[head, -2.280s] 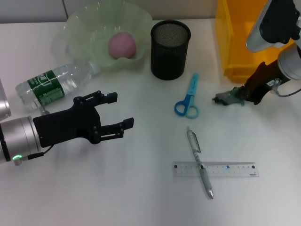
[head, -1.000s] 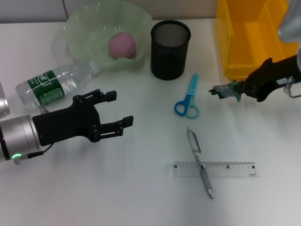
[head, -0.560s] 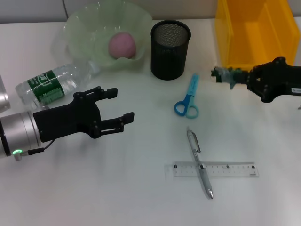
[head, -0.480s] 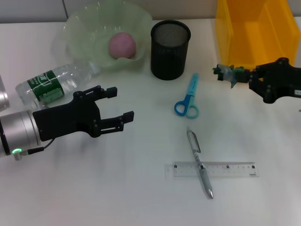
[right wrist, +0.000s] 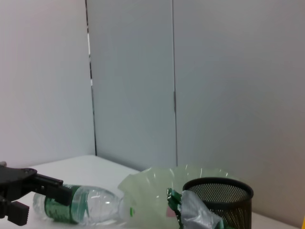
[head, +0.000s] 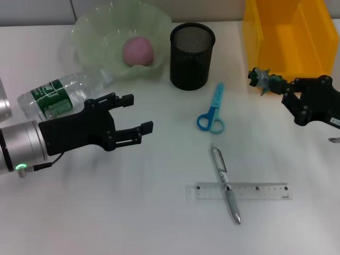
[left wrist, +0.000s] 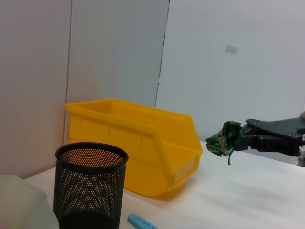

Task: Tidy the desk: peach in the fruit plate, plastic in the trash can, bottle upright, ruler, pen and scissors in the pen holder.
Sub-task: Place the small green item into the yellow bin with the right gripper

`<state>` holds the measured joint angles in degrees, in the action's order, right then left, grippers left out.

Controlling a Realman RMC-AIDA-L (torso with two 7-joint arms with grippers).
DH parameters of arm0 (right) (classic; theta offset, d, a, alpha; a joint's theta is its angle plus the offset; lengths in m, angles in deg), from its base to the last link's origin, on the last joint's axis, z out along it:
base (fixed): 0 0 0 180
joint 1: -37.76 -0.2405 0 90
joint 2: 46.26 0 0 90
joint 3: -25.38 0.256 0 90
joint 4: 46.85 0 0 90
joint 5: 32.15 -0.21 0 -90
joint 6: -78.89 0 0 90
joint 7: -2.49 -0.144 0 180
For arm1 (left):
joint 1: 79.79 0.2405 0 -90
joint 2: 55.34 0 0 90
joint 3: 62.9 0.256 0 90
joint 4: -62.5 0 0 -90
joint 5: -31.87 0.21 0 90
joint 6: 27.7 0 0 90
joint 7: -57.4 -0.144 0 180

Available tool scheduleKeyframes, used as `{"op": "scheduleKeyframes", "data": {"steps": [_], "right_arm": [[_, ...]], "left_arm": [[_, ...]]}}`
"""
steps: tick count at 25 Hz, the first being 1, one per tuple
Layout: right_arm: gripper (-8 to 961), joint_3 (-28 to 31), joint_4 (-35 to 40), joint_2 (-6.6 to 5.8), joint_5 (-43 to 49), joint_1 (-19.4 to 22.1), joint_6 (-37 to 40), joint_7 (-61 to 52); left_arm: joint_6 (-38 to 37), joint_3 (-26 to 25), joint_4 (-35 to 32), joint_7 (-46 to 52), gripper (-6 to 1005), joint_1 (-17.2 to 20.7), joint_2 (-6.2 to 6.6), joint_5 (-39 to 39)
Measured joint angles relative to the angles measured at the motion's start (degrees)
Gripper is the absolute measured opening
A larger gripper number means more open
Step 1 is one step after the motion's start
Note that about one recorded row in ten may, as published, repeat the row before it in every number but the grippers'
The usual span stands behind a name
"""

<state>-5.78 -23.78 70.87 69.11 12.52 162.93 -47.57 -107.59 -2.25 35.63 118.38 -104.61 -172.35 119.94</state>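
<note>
My right gripper (head: 277,85) is shut on the crumpled green plastic (head: 262,79), held above the table just in front of the yellow trash can (head: 289,37). The left wrist view shows the plastic (left wrist: 224,138) hanging clear of the table beside the bin (left wrist: 138,143). The peach (head: 138,50) lies in the green fruit plate (head: 106,26). On its side at the left lies the bottle (head: 58,95). The black mesh pen holder (head: 192,56) stands upright. Blue scissors (head: 212,109), the pen (head: 226,183) and the clear ruler (head: 239,191) lie on the table, pen across ruler. My left gripper (head: 130,114) is open beside the bottle.
The table's near edge lies below the ruler. In the right wrist view, the plastic (right wrist: 190,212) sits in front of the pen holder (right wrist: 219,200), with the plate (right wrist: 162,191) and bottle (right wrist: 81,207) beyond. A grey wall stands behind the desk.
The right gripper lifted the plastic off the table and carried it up and back toward the yellow bin. The left gripper edged slightly forward and stayed open.
</note>
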Motion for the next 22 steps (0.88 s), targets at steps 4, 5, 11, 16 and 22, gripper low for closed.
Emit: {"op": "scheduleKeyframes", "data": {"steps": [4,5,11,16,22], "right_arm": [[-1,0.6,-0.9,0.37,-0.1,0.0,0.0,1.3],[-1,0.6,-1.1,0.4,-0.1,-0.1,0.1,1.4],[-1,0.6,-1.6,0.46,-0.1,-0.2,0.3,1.5],[-1,1.0,-2.0,0.48,-0.6,-0.2,0.1,1.8],[0,1.4,-5.9,1.4,-11.1,-0.3,-4.3,7.7]], "left_arm": [[0.0,-0.5,0.2,-0.3,822,-0.1,-0.1,0.0],[-0.1,-0.7,0.2,-0.4,822,-0.1,-0.14,0.0],[-0.1,-0.7,0.2,-0.5,821,-0.1,-0.22,0.2],[-0.4,-0.7,0.2,-0.5,821,0.0,-0.23,0.3],[-0.5,-0.7,0.2,-0.5,820,0.3,-0.33,0.3]]}}
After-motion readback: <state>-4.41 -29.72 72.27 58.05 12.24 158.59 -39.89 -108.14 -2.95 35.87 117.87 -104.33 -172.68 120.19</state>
